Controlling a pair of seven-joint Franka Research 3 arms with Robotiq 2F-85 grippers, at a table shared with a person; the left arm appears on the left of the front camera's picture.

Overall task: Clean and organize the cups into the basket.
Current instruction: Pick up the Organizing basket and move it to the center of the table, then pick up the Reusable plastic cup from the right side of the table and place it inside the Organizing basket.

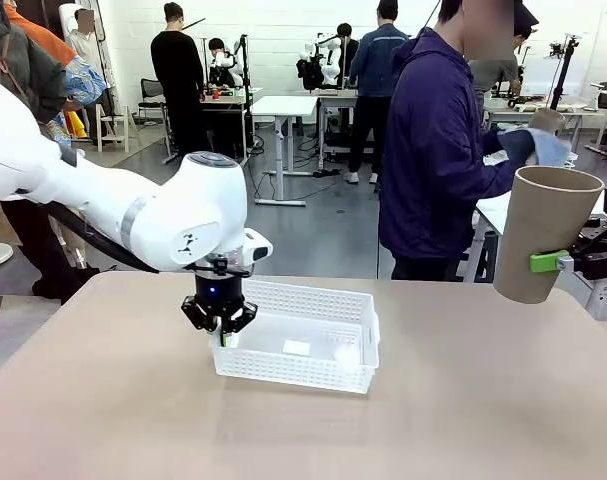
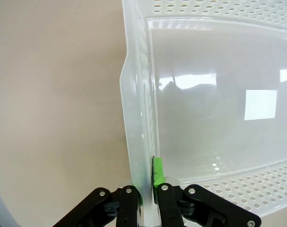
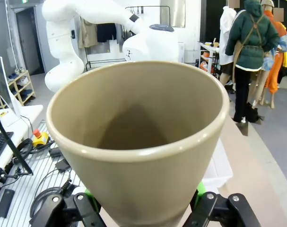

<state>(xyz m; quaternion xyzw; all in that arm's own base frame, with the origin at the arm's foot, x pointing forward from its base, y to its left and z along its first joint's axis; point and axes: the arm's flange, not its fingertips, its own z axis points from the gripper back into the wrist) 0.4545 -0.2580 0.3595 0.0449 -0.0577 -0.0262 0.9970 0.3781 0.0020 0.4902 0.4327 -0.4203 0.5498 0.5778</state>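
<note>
Front view: basket [image 1: 301, 372] sits mid-table, long side running 9 to 3 o'clock. L arm [image 1: 133, 215] comes in from 9 o'clock. L gripper [image 1: 223, 335] points straight down at the basket's 9 o'clock short wall.

L wrist view: L gripper [image 2: 148, 191] has its jaws pinched on that basket [image 2: 134, 142] wall, one finger outside and the green pad [image 2: 157, 170] inside against the mesh. The basket floor is bare apart from a white label [image 2: 260, 105] stuck to it.

Front view: a beige cup [image 1: 538, 225] hangs in the air at 3 o'clock of the basket, well apart from it, out by the table's [image 1: 103, 400] right far edge. Mouth faces up, with the top tilted toward 1 o'clock. R gripper [image 1: 555, 262] reaches in from the 3 o'clock edge w/ jaws clamped on the cup's lower half, a green pad on the near side.

R wrist view: cup [image 3: 134, 151] is seen mouth-on, nothing inside. R gripper [image 3: 143, 210] squeezes it low down, green pads [image 3: 198, 191] pressed on both sides.

A person [image 1: 433, 150] in a dark jacket stands at 1 o'clock beyond the table, turned toward 3 o'clock. Their hand holds a blue cloth [image 1: 551, 148] against a tan item [image 1: 546, 118]; can't tell what it is.
</note>
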